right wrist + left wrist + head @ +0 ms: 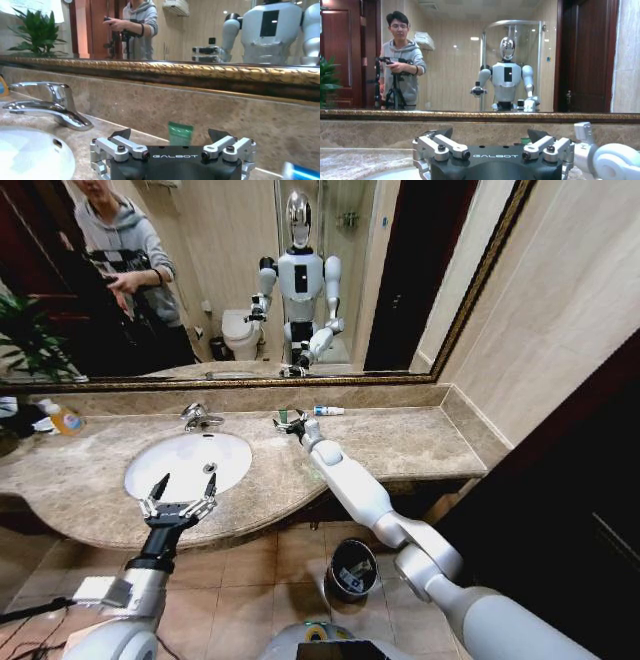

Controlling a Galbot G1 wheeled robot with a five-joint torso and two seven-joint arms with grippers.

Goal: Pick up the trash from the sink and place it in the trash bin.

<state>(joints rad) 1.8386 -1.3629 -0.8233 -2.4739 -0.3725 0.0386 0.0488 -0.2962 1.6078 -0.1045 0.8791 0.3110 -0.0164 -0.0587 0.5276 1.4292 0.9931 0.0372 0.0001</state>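
Flanking green tube (180,133) w/ wide fingers, right gripper (288,423); left gripper (182,490) wide over sink (235,452).

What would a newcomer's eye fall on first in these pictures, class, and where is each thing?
The right gripper reaches far across the counter to its back wall, fingers open around a little green tube. The left gripper hovers open over the front rim of the sink. The trash bin stands on the floor under the counter's edge.
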